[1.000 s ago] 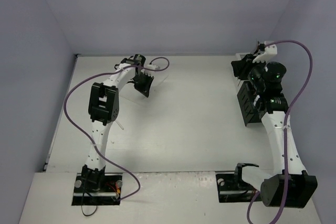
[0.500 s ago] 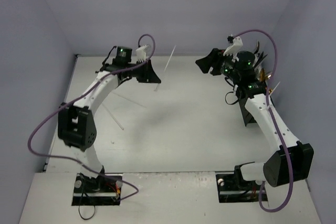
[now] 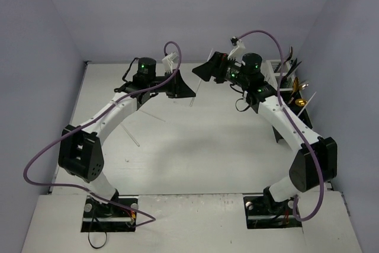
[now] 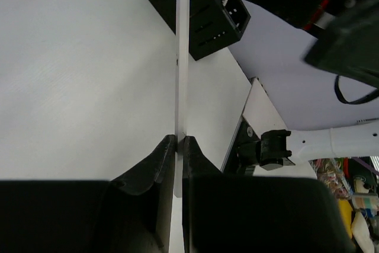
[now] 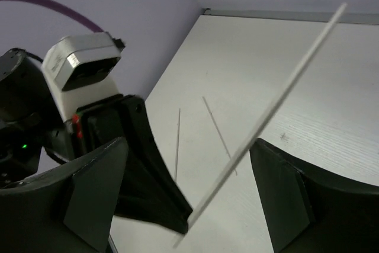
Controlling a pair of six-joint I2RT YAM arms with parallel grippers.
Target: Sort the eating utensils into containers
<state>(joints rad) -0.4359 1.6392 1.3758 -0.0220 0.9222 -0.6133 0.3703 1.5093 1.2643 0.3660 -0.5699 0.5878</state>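
In the overhead view the left arm [image 3: 115, 108] bends up from the lower left of the frame toward the upper middle. Left of centre on the desk [image 3: 207, 152] lie two loose chopsticks [image 5: 178, 140], thin and pale. They are apart from each other and set at different angles, and nothing touches them.

Just left of the top centre, the left fingers [image 4: 169, 152] are clenched on a pale chopstick [image 4: 182, 57]. They pinch it near one end. In the left wrist view the stick runs straight up the middle of the frame, clear of the desk, toward the black holder [image 4: 207, 13] with slotted sides at the top.

Just right of the top centre, the right fingers [image 5: 284, 199] face the left ones and are spread wide, grasping nothing. In the right wrist view the same chopstick crosses the gap between them on a slant from lower left to upper right. It passes close by the finger at the lower right of that frame, and whether it touches that finger cannot be told.

The right arm [image 3: 284, 121] sweeps down the right side of the overhead frame and hides much of the holders. At the upper right the white holder [image 3: 278, 70] shows in part. Dark-handled utensils [image 3: 293, 62] and a gold spoon [image 3: 301, 86] stand upright there, but which compartments they are in cannot be told
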